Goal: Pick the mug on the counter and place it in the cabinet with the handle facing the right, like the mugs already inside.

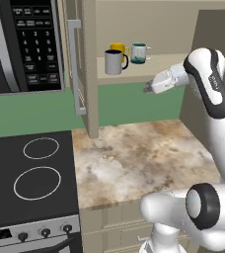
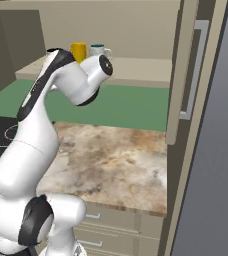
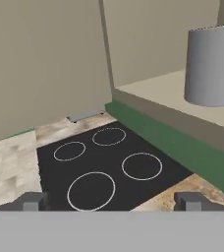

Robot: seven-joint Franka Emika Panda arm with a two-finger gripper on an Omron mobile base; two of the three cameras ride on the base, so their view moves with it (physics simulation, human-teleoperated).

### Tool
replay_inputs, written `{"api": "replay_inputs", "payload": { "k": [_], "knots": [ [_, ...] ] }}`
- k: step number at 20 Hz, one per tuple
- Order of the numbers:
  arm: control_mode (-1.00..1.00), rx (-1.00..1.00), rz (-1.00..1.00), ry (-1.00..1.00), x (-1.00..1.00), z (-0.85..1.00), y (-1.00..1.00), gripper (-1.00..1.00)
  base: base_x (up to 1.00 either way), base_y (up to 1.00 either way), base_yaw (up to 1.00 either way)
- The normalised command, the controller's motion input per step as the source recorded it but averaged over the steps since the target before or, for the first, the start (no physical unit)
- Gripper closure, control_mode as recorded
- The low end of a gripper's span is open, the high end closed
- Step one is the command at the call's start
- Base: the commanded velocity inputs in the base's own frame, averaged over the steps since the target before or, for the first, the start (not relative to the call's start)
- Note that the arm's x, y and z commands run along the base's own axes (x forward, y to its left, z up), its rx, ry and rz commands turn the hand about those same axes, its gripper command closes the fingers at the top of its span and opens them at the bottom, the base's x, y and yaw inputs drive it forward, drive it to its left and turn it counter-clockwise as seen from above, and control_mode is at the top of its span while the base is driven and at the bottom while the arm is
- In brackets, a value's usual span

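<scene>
**a:** so what's the layout, biggest stuff first?

**b:** the cabinet (image 1: pixel 90 74) is the big thing, tall beige, door swung open with its long silver bar (image 1: pixel 75 66) facing out. left of it hangs the black microwave (image 1: pixel 25 44). below that is the black stovetop (image 1: pixel 30 173) with white rings, and next to it the marbled table (image 1: pixel 134 158), bare stone with a tan front edge. there's a green strip of wall (image 1: pixel 134 101) between the table and the cabinet shelf (image 1: pixel 154 69).

**a:** and the mug?

**b:** the mug (image 1: pixel 114 62) is standing upright on the shelf, at the front left. its handle (image 1: pixel 126 60) pokes out to the right in the left base view. the mugs (image 1: pixel 131 52) that were already in there sit just behind it, yellow one right behind, white-and-teal one further right, and both have their handles to the right as well.

**a:** where's your arm?

**b:** my arm (image 1: pixel 208 99) is raised beside the shelf, with the hand out in front of the shelf edge, to the right of the mug and apart from it.

**a:** fingers?

**b:** my fingers (image 3: pixel 110 202) are spread wide apart with nothing between them. in the hand view the grey mug is up at the right edge on the shelf, and the stovetop shows between the two tips.
</scene>
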Motion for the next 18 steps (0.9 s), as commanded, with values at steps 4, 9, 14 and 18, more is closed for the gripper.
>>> {"api": "replay_inputs", "payload": {
  "k": [4, 9, 14, 18],
  "knots": [
    [-1.00, 0.00, -0.12, 0.04, -0.97, -0.85, 0.16, -1.00, 0.00, 0.00, 0.00],
    [-1.00, 0.00, -0.03, -0.02, -0.43, -1.00, 0.01, -1.00, 0.00, 0.00, 0.00],
    [-1.00, 0.00, -0.01, 0.00, -0.31, -1.00, -0.01, -1.00, 0.00, 0.00, 0.00],
    [-1.00, 0.00, -0.03, 0.00, -0.32, -1.00, -0.05, -1.00, 0.00, 0.00, 0.00]
  ]
}}
